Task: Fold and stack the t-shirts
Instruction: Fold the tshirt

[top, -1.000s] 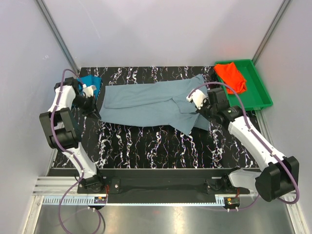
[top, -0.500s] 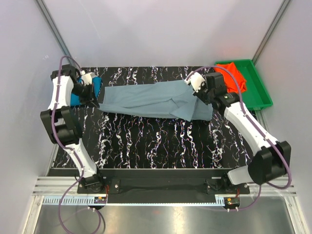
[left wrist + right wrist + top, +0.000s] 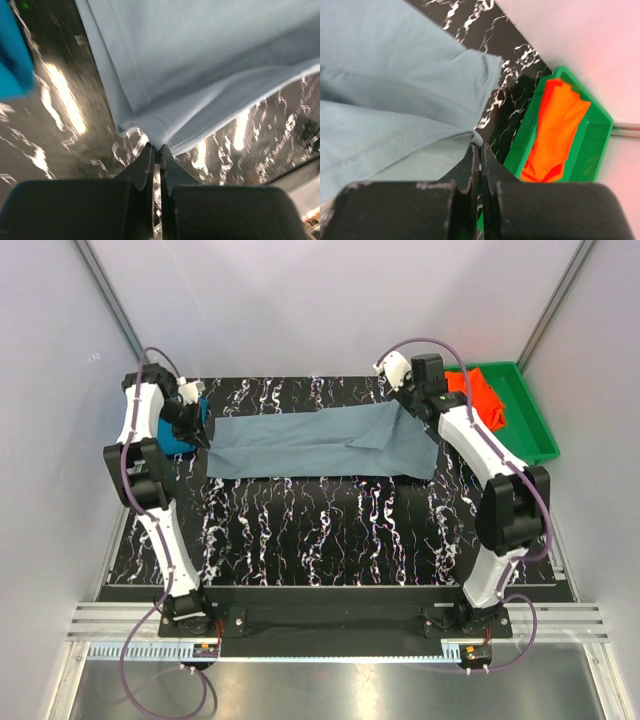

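The dusty grey-blue t-shirt (image 3: 320, 445) lies as a long band across the back of the black marbled table, stretched between both grippers. My left gripper (image 3: 203, 438) is shut on its left corner (image 3: 160, 132), and the jaws pinch the hem. At the other end, my right gripper (image 3: 404, 406) is shut on a fold of the shirt's far right edge (image 3: 470, 135). A bright teal-blue t-shirt (image 3: 176, 444) lies partly under the left arm (image 3: 12, 55). The orange-red t-shirt (image 3: 482, 400) rests in the green tray (image 3: 530, 435), also seen from the right wrist (image 3: 555, 132).
The green tray (image 3: 592, 150) stands at the back right corner, just right of my right arm. White enclosure walls close in the table at the back and sides. The front half of the marbled table (image 3: 330, 540) holds nothing.
Both grippers have swung toward the back of the table with the grey-blue shirt's edge. The shirt has gone from a wide, slanted spread to a narrower, flatter band.
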`<state>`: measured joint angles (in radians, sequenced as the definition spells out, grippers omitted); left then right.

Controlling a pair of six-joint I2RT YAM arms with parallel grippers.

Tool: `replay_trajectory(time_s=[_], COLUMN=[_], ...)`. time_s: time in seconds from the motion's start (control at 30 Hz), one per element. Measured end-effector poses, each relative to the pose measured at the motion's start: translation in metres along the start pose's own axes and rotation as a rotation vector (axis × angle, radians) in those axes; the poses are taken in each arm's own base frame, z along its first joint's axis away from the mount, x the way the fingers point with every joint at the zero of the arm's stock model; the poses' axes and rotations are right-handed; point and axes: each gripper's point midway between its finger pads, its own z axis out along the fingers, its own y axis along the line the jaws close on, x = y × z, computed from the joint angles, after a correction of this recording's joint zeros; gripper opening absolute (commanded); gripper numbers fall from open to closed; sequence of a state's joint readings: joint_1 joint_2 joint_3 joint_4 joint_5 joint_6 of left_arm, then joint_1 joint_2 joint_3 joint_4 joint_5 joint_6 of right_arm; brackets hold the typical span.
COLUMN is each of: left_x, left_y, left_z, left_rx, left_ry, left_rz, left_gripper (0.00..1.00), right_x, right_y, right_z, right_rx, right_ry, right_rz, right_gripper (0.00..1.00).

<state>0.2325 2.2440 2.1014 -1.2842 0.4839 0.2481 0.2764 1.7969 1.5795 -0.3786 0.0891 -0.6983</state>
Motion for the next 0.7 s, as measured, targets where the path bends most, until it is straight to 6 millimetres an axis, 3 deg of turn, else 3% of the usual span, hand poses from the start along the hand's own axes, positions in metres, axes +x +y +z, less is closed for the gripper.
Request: replay_trajectory(time_s=[0.13,0.3,0.57,0.6,0.63,0.67,0.7], left_x=[-0.024,-0.040,-0.039,-0.037,-0.037,-0.037,-0.038], left_y=[0.004,0.005,0.023,0.025,0.027,0.029,0.030], left_z=[0.006,0.020,0.068,0.073,0.076,0.077,0.075], left_rx=[-0.025,-0.050,-0.095,-0.102,-0.109,-0.121,-0.131], left_ry=[-0.042,-0.059,0.005,0.014,0.019,0.021,0.017], left_rz=[0.042,0.082,0.089,0.088,0.088,0.086,0.089], left_gripper=[0.00,0.00,0.01,0.05,0.26,0.26,0.37], right_x=[-0.005,-0.005,0.025,0.028,0.032,0.035,0.035], right_y=[-0.014,-0.025,-0.007,-0.004,-0.001,0.000,0.001], right_z=[0.028,0.065,0.132,0.139,0.144,0.151,0.152], right_rx=[0.026,0.059,0.047,0.043,0.039,0.039,0.041], right_ry=[0.001,0.009,0.077,0.085,0.093,0.100,0.103], right_rz=[0.012,0.028,0.030,0.030,0.030,0.031,0.036], right_gripper=[0.00,0.00,0.00,0.00,0.03,0.03,0.08])
